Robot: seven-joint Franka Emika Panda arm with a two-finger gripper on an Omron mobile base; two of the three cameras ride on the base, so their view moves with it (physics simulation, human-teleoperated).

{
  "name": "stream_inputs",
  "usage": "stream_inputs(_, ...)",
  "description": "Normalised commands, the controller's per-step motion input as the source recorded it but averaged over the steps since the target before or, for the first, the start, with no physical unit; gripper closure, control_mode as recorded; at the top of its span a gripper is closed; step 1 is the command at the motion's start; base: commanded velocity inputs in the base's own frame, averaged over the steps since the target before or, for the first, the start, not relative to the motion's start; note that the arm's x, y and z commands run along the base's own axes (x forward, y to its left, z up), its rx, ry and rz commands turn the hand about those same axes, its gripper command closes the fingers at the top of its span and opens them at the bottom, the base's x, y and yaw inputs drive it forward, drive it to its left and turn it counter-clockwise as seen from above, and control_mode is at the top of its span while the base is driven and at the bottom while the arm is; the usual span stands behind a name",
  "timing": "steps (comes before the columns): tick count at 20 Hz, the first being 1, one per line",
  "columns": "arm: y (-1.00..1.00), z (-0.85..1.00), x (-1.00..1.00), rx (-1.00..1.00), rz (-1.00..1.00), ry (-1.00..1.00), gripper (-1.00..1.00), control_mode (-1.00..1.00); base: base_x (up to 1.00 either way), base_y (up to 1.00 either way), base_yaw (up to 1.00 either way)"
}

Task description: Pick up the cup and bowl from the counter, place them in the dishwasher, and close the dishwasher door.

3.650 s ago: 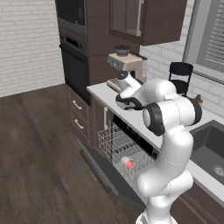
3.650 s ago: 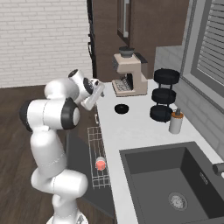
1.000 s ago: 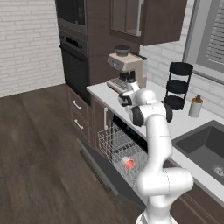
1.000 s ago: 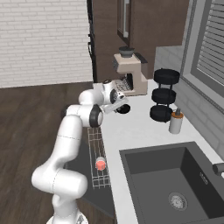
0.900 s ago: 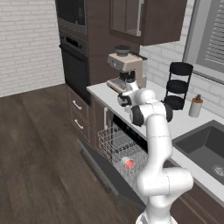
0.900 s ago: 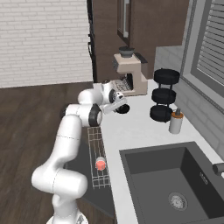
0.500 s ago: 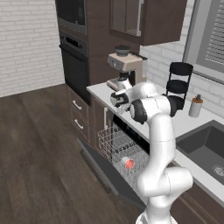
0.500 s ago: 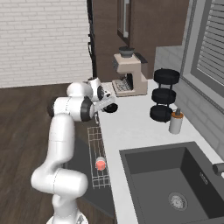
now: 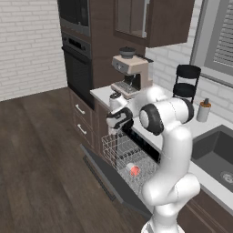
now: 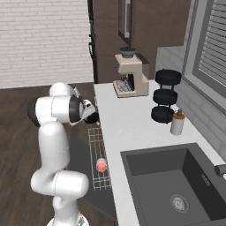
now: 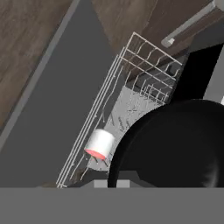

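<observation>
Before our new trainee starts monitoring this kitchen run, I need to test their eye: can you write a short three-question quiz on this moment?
1. True or false: the small pale-grey cup with a red top lies on its side in the pale wire rack of the dishwasher.
2. What does the gripper hold? A. the brown-and-white pump bottle; B. the shallow round black bowl; C. nothing.
3. Fill in: the flat dark dishwasher door is ____.

Key
1. True.
2. B: the bowl is gripped at its rim, above the rack.
3. Open, folded down towards the wooden floor.
</observation>
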Motion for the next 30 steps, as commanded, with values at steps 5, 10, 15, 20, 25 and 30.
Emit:
stream_inputs(5,0.55,-0.89,-0.59,0.00,0.02,0.06,1.00,-1.00,0.00,0.00,0.00)
stream_inputs(10,0.19,-0.98,0.00,0.00,0.00,0.07,1.00,-1.00,0.00,0.00,0.00)
stream_inputs(15,0.00,-0.78,0.53,0.00,0.00,0.02,1.00,-1.00,0.00,0.00,0.00)
stream_inputs(20,-0.07,-0.70,0.51,0.00,0.00,0.00,1.00,-1.00,0.00,0.00,0.00)
stream_inputs(25,-0.32,-0.41,0.52,0.00,0.00,0.00,1.00,-1.00,0.00,0.00,0.00)
stream_inputs(30,-0.32,-0.44,0.62,0.00,0.00,0.00,1.00,-1.00,0.00,0.00,0.00)
